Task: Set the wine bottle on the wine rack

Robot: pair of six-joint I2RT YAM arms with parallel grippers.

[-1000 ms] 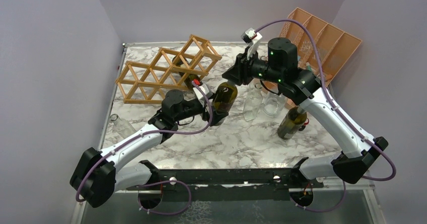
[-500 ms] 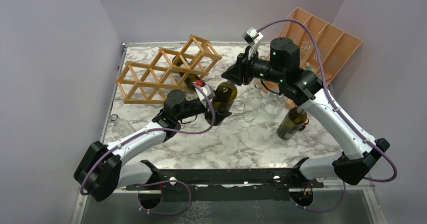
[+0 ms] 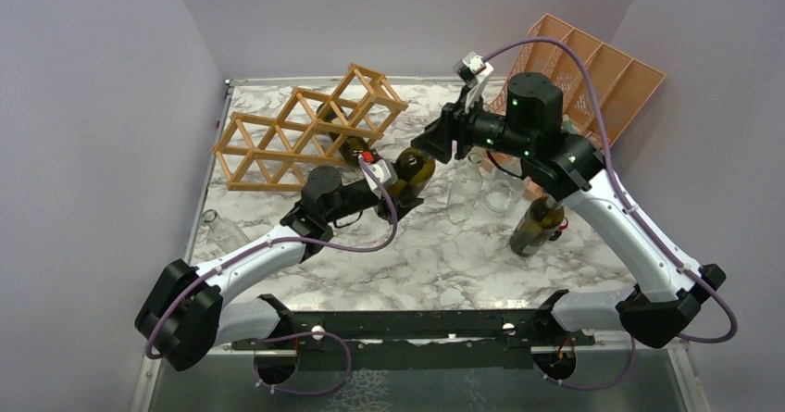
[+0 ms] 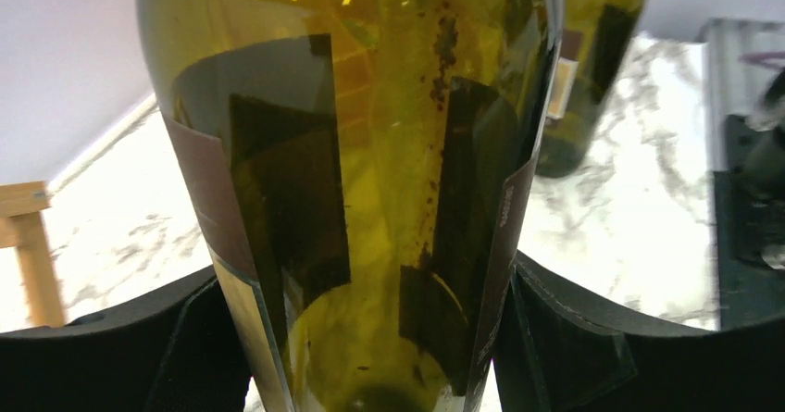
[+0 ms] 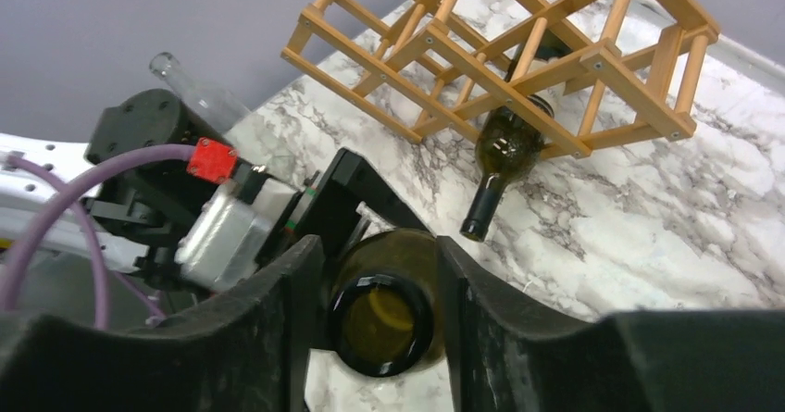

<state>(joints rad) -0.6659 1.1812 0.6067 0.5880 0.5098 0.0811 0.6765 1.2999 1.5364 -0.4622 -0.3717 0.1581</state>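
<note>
The wine bottle [image 3: 414, 168], olive green glass with a dark label, hangs tilted above the marble table [image 3: 444, 255], in front of the wine rack [image 3: 301, 132]. My left gripper [image 3: 396, 188] is shut on its body; in the left wrist view the bottle [image 4: 370, 153] fills the space between the fingers [image 4: 565, 338]. My right gripper [image 3: 437, 141] is at the neck end. In the right wrist view the bottle's mouth [image 5: 384, 324] faces the camera, and the right gripper [image 5: 380, 245] stands slightly open around it, with slim gaps on both sides.
A dark bottle [image 3: 348, 146] lies in the rack with its neck sticking out [image 5: 504, 148]. Two clear glass bottles [image 3: 463, 190] and an olive bottle [image 3: 537, 225] stand right of centre. A peach slotted organizer [image 3: 597, 69] leans at the back right. A clear bottle [image 3: 220, 233] stands at the left edge.
My left gripper has closed on the bottle's body. The right jaws have eased off the neck, and the right arm has shifted a little to the right. The bottle sits slightly higher.
</note>
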